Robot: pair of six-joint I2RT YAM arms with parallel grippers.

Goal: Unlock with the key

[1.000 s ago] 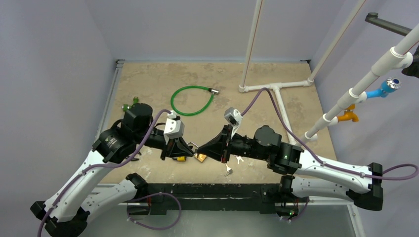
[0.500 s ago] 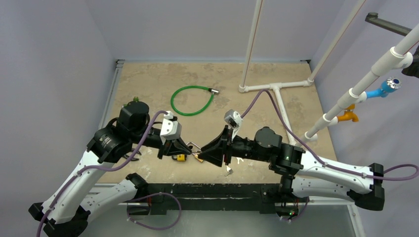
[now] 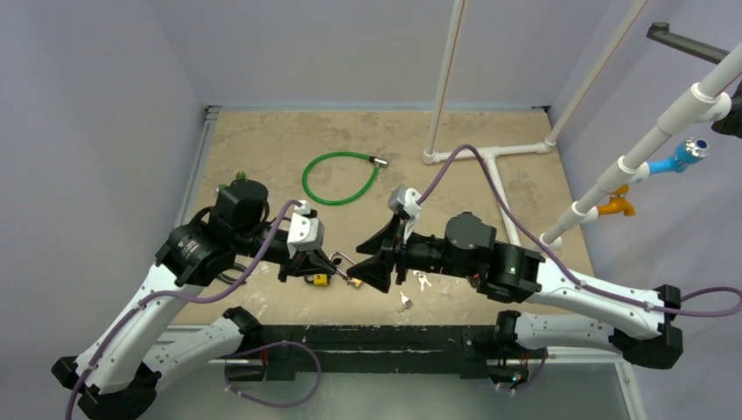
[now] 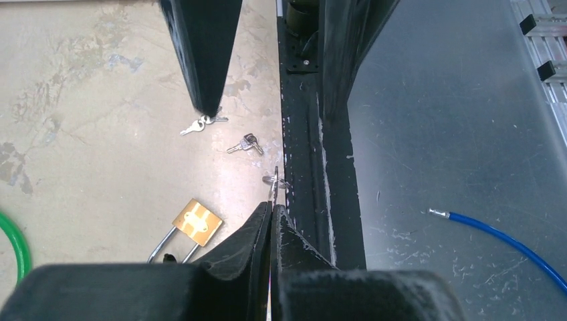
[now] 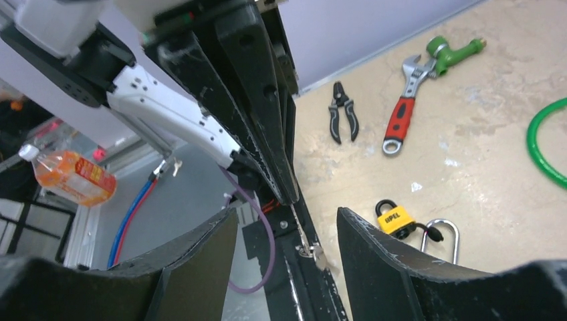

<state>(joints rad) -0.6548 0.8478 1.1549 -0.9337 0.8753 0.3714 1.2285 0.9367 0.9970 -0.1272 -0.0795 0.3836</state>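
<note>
Top external, left to right: clamping the left fingers (image 4: 251, 237) tight together on the key (image 4: 274, 186), poising it over the near table (image 4: 100, 100) edge; leaving the yellow padlock (image 5: 393, 218) and the brass padlock (image 4: 196, 223) lying on the table just beside those fingers; holding the right fingers (image 5: 384, 257) apart, gripping nothing, facing the left pair.
</note>
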